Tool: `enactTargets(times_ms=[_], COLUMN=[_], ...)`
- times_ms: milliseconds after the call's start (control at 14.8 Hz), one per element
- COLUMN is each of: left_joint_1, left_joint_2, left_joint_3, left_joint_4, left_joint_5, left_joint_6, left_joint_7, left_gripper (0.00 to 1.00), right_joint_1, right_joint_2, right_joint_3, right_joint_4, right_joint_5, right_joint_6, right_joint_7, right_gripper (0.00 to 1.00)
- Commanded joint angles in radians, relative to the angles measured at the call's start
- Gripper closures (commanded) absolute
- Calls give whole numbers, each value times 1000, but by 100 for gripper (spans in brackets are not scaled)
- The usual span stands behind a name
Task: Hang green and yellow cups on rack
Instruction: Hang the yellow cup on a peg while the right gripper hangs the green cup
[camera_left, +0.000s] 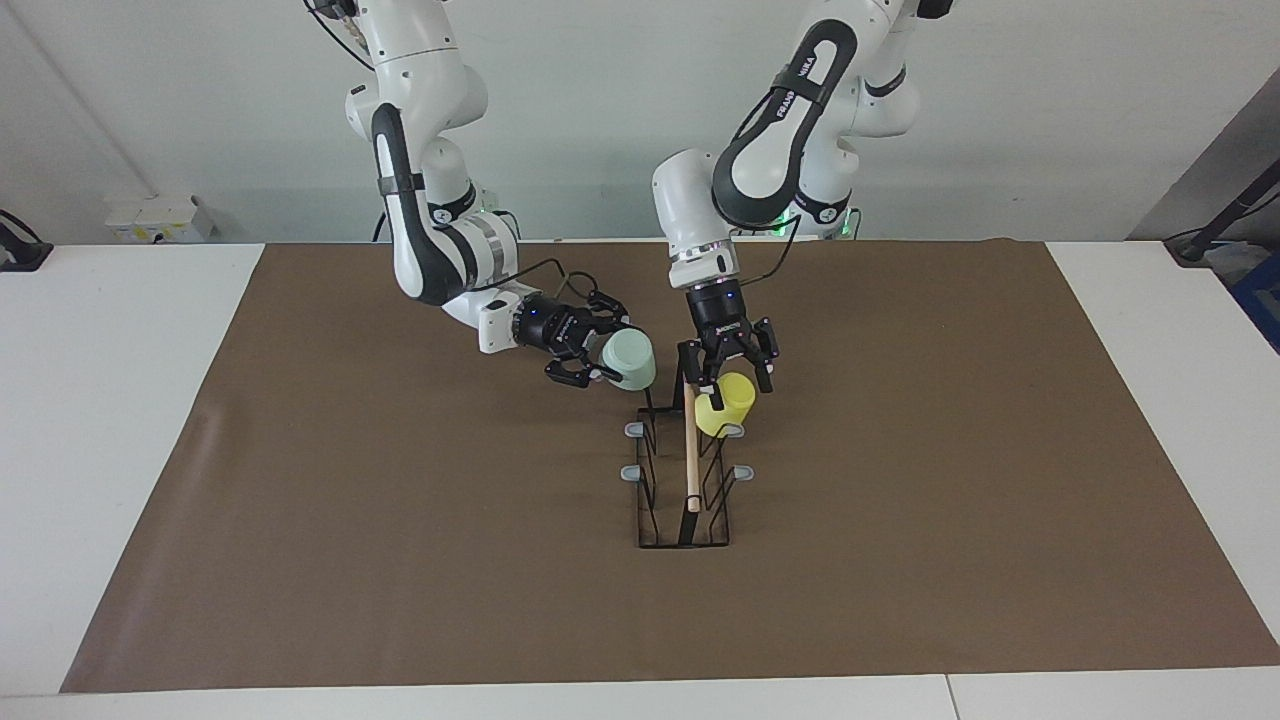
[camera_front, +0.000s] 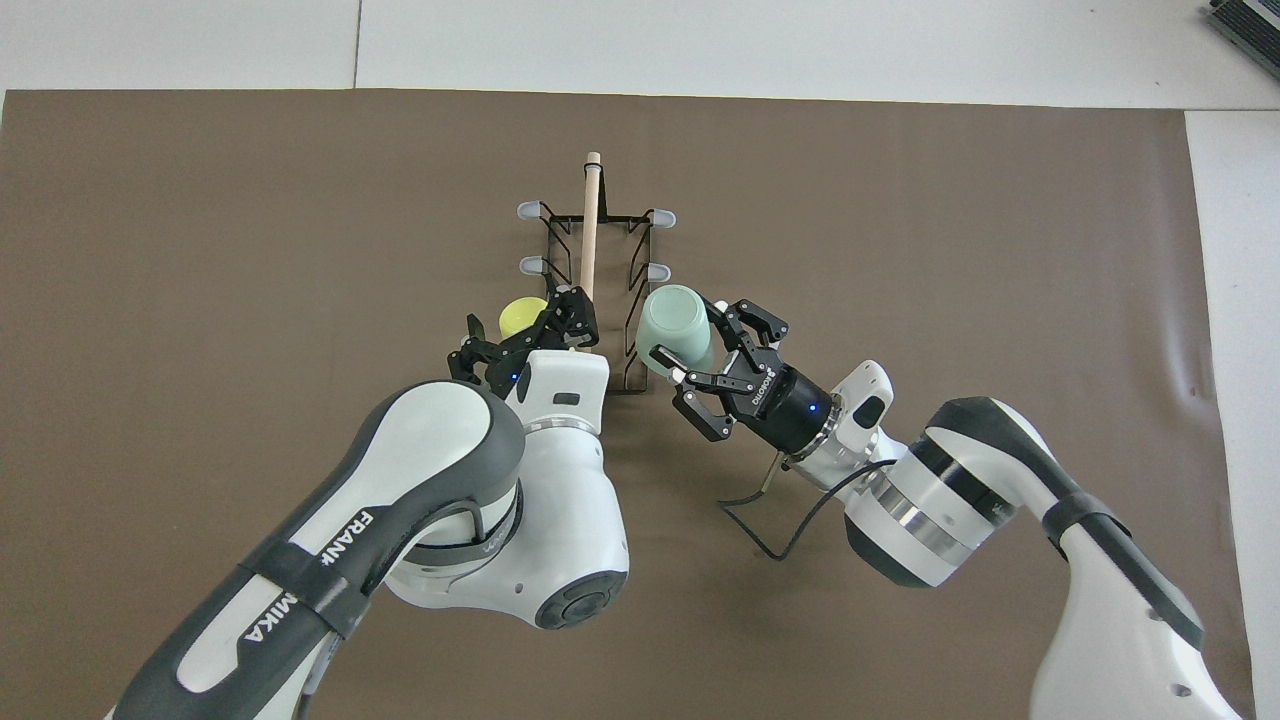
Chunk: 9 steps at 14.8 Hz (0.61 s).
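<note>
Facing view: we see the left gripper (camera_left: 729, 372) just above the yellow cup (camera_left: 726, 406), fingers spread and clear of it. The cup sits tilted on the rack (camera_left: 684, 470), on the prong nearest the robots on the left arm's side, beside the wooden rod (camera_left: 689, 440). The right gripper (camera_left: 600, 358) has its fingers clamped on the green cup (camera_left: 629, 360), which is upside down in the air over the rack's end nearest the robots, on the right arm's side. We can't tell whether the cup touches a prong. The rack stands on a brown mat (camera_left: 400, 520) that covers the bench (camera_left: 120, 400).

Overhead view: we see the left gripper (camera_front: 530, 338) over the yellow cup (camera_front: 520, 316), which shows partly past the fingers, close beside the rod (camera_front: 589, 240). The right gripper (camera_front: 700, 355) grips the green cup (camera_front: 675, 318), base up, just beside the rack (camera_front: 595, 290). Four grey prong tips at the rack's farther end are bare.
</note>
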Motion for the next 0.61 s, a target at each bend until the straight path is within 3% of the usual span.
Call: enactTargets(times_ms=[0, 202, 539], left_joint_1=[22, 47, 50], left_joint_2=[-29, -36, -28], left_joint_3=[8, 19, 66], left_joint_4=[12, 44, 128], left_joint_5=[-12, -42, -329], left_joint_6=[19, 50, 62], left_joint_7=[8, 100, 504], left_gripper=[0, 0, 0], right_joint_1=[13, 17, 40], right_joint_2=[17, 29, 69], right_joint_3=[10, 12, 13], right_joint_4=[11, 24, 44], right_joint_5=[90, 100, 128], right_joint_6=[16, 22, 33], right_joint_7=[-41, -43, -82], right_gripper=[100, 100, 100])
